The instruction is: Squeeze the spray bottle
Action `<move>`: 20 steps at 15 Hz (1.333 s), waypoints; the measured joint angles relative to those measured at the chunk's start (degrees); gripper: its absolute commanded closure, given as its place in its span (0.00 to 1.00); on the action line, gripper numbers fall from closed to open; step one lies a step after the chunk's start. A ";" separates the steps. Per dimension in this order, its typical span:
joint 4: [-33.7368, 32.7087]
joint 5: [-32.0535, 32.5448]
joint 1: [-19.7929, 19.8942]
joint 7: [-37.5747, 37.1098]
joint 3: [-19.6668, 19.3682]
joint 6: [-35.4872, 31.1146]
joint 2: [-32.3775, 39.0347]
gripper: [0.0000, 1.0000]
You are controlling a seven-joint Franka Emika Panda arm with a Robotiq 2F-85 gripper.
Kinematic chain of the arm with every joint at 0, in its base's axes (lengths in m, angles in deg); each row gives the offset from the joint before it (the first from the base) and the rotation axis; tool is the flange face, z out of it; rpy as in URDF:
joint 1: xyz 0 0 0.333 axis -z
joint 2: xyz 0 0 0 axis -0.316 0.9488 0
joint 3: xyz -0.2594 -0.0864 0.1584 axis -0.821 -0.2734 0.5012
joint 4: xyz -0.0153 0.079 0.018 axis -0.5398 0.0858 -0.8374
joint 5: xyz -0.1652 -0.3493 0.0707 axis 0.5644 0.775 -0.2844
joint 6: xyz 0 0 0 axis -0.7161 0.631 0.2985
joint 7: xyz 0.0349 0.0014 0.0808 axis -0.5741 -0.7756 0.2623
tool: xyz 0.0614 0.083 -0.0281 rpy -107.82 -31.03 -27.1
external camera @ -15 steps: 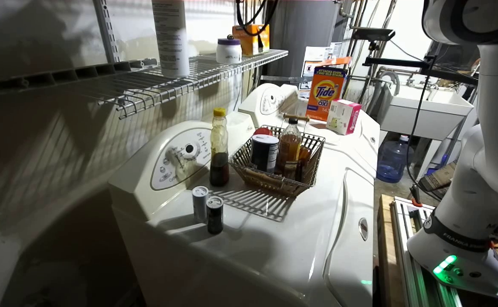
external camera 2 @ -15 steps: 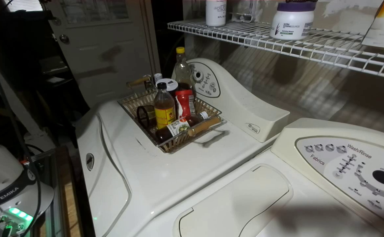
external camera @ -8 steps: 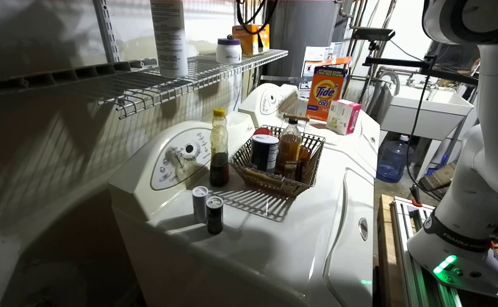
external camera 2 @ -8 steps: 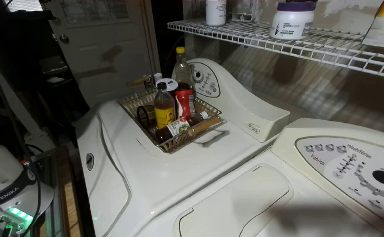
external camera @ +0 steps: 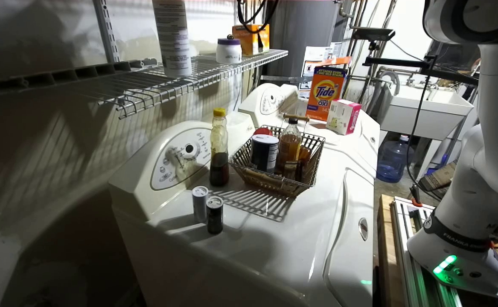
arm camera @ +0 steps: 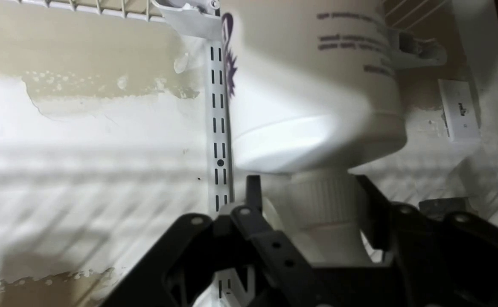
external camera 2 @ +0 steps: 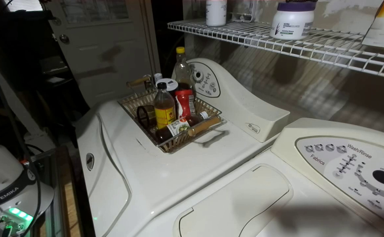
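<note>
The spray bottle is white and stands on the wire shelf in both exterior views, its lower body (external camera: 173, 38) showing there and its top out of frame. In the wrist view, which stands upside down, the bottle's body (arm camera: 317, 94) fills the top middle, with a ribbed collar (arm camera: 323, 198) below it. My gripper (arm camera: 308, 187) is around the collar and sprayer head, its fingers drawn in on both sides. The left finger (arm camera: 254, 192) presses by the pale trigger (arm camera: 272, 215); the right one lies against the collar. Neither exterior view shows the gripper.
On the wire shelf (external camera: 214, 70) also stand a white jar with a purple lid (external camera 2: 292, 21) and an orange box (external camera: 253, 39). Below, the machine top (external camera 2: 165, 174) holds a basket (external camera: 270, 183) of bottles, a yellow-capped bottle (external camera: 219, 147) and two small shakers (external camera: 200, 204).
The spray bottle has shifted and turned slightly on the shelf, its base now a little to the right in an exterior view. The other objects and the visible arm have stayed put.
</note>
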 measured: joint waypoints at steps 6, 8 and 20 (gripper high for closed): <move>-0.13 0.07 -0.01 -1.17 -0.18 0.02 -0.01 0.00; -0.13 0.20 -0.01 -2.09 -0.52 0.02 0.02 0.00; 0.43 4.86 -2.10 -7.58 -2.03 2.90 -2.67 0.00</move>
